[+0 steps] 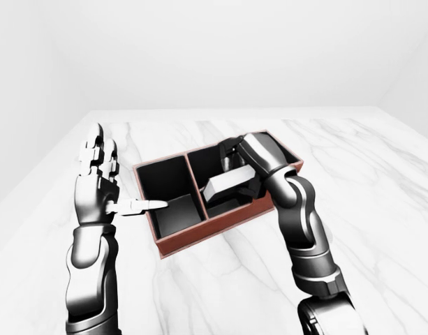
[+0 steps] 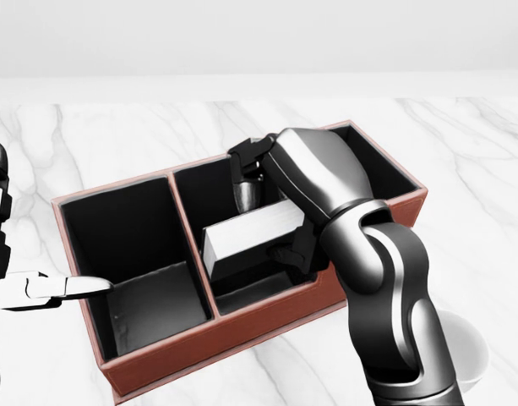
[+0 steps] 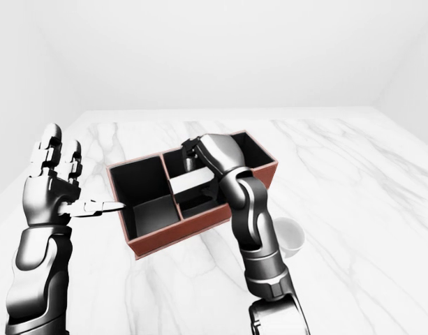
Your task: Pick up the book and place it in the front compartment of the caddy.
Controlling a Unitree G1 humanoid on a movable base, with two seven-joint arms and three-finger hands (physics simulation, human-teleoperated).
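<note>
- Pale grey and plain, the book (image 2: 250,233) lay gripped in the right hand (image 2: 280,199); in the head view its long axis ran from about eight o'clock to two o'clock, the low end toward the lower left and the high end hidden under the palm; it was tilted, not flat
- no title, brand or writing could be read on the cover or edge that showed
- the book hung over the middle of the caddy (image 2: 242,334), above the divider between the two small central compartments; whether it touched that divider could not be told
- the right hand's fingers (image 2: 244,193) were curled round the book from above, with dark fingers showing below its lower edge; the forearm entered from five o'clock
- the caddy was reddish-brown outside and black inside, standing on a white marble table (image 2: 461,152); its length ran from lower left to upper right
- the left hand (image 3: 53,183) was raised with fingers spread upward and holding nothing; its thumb (image 2: 68,288) pointed toward three o'clock, its tip at the caddy's left wall
- a white cup (image 3: 289,236) stood on the table at the four o'clock side of the caddy, apart from it
</note>
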